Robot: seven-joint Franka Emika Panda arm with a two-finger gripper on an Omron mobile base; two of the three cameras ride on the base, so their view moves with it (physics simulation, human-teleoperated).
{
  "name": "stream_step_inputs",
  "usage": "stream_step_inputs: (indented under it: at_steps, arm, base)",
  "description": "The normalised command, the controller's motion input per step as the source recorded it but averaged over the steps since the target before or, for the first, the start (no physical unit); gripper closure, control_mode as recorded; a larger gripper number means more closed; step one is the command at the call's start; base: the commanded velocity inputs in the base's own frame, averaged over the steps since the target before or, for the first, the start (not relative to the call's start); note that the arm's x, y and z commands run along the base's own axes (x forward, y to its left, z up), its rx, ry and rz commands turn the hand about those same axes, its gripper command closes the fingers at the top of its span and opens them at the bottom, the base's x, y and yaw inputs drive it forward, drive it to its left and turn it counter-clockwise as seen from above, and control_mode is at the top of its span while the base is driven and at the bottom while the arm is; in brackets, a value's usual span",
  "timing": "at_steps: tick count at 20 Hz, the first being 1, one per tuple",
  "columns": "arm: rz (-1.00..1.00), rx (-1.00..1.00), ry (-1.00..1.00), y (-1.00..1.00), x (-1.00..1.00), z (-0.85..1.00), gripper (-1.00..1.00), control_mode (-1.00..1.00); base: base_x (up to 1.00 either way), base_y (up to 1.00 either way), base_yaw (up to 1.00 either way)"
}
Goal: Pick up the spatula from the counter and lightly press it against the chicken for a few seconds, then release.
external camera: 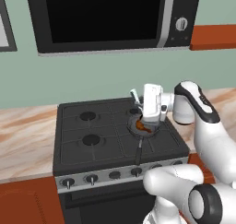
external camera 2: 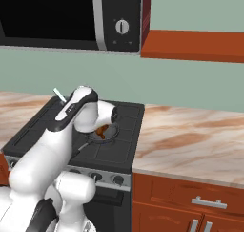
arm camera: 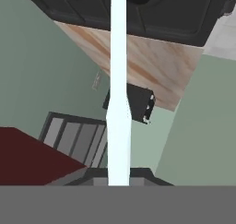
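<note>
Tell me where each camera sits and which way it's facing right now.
Left base view: behind the arm, left side, facing forward and down at the stove; arm rises lower right.
Right base view: behind, right side, same stove; arm rises lower left.
Hand view: on the hand, looking along the held spatula; the gripper shows at bottom.
Shared: both base views show the chicken in its pan.

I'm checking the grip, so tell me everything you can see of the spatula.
The spatula is a long, flat, pale blue-white strip, smooth and plastic-looking, wider nearer the gripper, which is shut on it. From the base views one thin end sticks up tilted beside the hand, above the pan. Whether the other end touches the chicken can't be told.
</note>
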Motion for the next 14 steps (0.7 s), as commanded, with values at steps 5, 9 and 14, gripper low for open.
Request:
stream_step_inputs:
  at_steps: [5, 9, 14]
  arm:
    - [0.0, 0.0, 0.03, 0.0, 0.28, -0.15, 1.0, -1.0]
    - [0.0, 0.0, 0.01, 0.0, 0.25, -0.14, 1.0, -1.0]
    - [0.0, 0.0, 0.01, 0.0, 0.23, -0.16, 1.0, -1.0]
  base:
    - [0.0, 0.0, 0.0]
    - [0.0, 0.0, 0.0]
    - [0.0, 0.0, 0.0]
